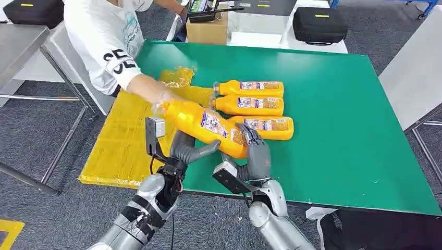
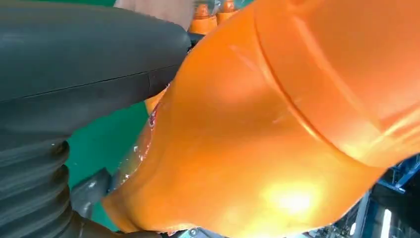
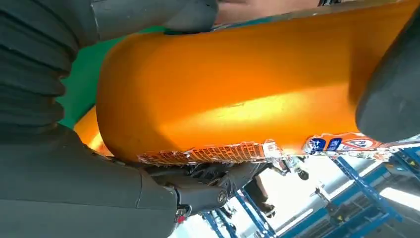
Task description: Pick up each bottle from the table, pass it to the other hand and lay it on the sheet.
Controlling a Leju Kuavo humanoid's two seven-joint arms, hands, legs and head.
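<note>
Orange bottles [image 1: 250, 105] with blue-and-white labels lie on a green table [image 1: 339, 104] beside a yellow sheet [image 1: 122, 146].

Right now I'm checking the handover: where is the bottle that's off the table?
In the head view the raised bottle slants above the green table's near left edge, between the left hand and right hand, a person's forearm behind its neck.

The right hand's [image 1: 255, 151] fingers and a left fingertip show in front of the held bottle; its neck is blurred in front of a person's forearm (cap unreadable); both wrist views crop the bottle.
</note>
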